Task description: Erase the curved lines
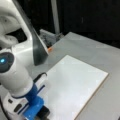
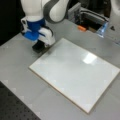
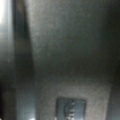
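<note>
Pincer [image 2: 40, 47] low at the board [image 2: 75, 75] corner, carrying a dark block [image 2: 38, 47]; grip a little over half open. No curve lines visible on board. Recommend flat, even contact.

A grey table [image 2: 17, 55] bears a white board [image 2: 75, 72] and a small orange object [image 2: 81, 28].

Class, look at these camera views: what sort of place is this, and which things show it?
Probably a robotics lab bench: a white robot arm with its gripper at the corner of a white board, on a grey table with equipment behind it.
</note>
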You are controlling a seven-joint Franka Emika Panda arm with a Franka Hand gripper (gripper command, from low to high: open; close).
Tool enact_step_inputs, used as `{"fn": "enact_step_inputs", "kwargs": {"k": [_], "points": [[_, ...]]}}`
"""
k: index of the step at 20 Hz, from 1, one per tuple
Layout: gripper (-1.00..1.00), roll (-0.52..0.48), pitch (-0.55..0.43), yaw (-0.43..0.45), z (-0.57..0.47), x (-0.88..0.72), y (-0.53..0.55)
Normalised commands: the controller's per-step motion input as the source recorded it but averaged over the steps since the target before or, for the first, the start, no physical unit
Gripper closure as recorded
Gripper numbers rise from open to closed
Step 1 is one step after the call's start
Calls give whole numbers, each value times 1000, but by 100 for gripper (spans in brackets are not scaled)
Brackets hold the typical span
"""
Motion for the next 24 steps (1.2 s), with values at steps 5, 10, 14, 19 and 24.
{"fn": "enact_step_inputs", "kwargs": {"k": [5, 10, 14, 19, 24], "points": [[100, 41, 18, -64, -39, 160, -168], [100, -21, 15, -104, -23, 126, -141], [100, -2, 10, -85, -36, 104, -121], [100, 25, -12, -100, -75, 103, -47], [100, 54, -25, -100, -82, 106, 5]]}}
